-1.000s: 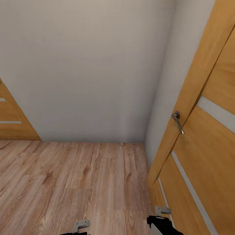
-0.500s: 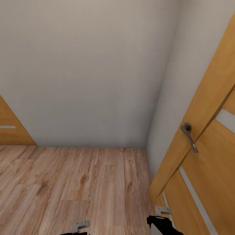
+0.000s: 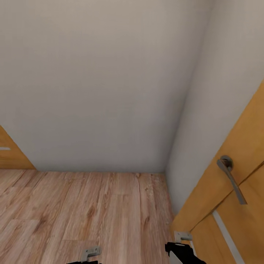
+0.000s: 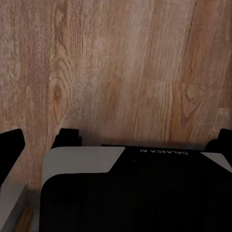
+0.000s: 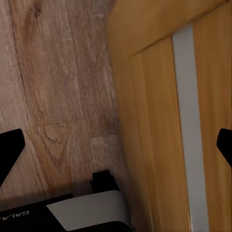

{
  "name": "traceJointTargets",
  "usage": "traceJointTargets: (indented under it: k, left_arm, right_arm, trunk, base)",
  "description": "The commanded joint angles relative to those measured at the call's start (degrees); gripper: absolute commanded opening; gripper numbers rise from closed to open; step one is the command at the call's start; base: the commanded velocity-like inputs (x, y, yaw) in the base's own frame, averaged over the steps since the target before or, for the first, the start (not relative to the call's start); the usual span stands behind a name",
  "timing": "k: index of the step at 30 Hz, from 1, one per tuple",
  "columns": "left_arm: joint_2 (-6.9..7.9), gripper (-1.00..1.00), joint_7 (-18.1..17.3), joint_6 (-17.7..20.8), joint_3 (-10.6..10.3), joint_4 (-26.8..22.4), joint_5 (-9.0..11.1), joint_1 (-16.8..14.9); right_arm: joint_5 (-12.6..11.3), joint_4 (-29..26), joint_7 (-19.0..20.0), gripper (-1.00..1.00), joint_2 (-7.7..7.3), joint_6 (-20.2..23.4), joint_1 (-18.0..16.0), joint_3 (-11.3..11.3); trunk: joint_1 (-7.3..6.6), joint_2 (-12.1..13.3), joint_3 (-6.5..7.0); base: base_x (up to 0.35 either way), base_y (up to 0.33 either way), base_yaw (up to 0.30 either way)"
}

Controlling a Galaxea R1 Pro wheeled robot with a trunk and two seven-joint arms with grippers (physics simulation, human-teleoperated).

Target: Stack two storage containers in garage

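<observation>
Closer now to the far wall (image 3: 102,91), with the door (image 3: 238,220) sliding nearer at right. Hovering over wood floor (image 3: 91,209) with left gripper (image 4: 117,141) and right gripper (image 5: 117,147) spread wide, empty. Cannot tell where the bins lie, nor the nearer arm.

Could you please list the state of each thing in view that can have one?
Wooden door on the right: shut, its edge toward the wall corner.
Door handle: lever angled downward.
Wooden door at the left edge: cannot tell whether open or shut.
Left gripper: open, empty, over the wood floor.
Right gripper: open, empty, beside the right door.
</observation>
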Motion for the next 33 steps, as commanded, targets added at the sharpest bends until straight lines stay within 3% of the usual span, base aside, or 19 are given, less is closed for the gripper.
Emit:
traceJointTargets:
  k: [1, 14, 33]
  left_arm:
    - [-0.03, 1.0, -0.1, 0.4, 0.2, -0.1, 0.5, 0.0]
    - [-0.03, 1.0, -0.1, 0.4, 0.2, -0.1, 0.5, 0.0]
    - [-0.03, 1.0, -0.1, 0.4, 0.2, -0.1, 0.5, 0.0]
  right_arm:
    - [-0.3, -0.1, -0.4, 1.0, -0.05, 0.4, -0.1, 0.5]
    - [-0.2, -0.1, -0.4, 1.0, -0.05, 0.4, -0.1, 0.5]
    - [-0.1, -0.1, -0.4, 1.0, -0.05, 0.4, 0.0, 0.5]
  trunk:
    - [0.04, 0.0, -0.06]
    - [0.04, 0.0, -0.06]
    - [0.04, 0.0, -0.06]
  base:
    - [0.311, 0.0, 0.0]
    - [0.29, 0.0, 0.022]
    - [0.016, 0.0, 0.235]
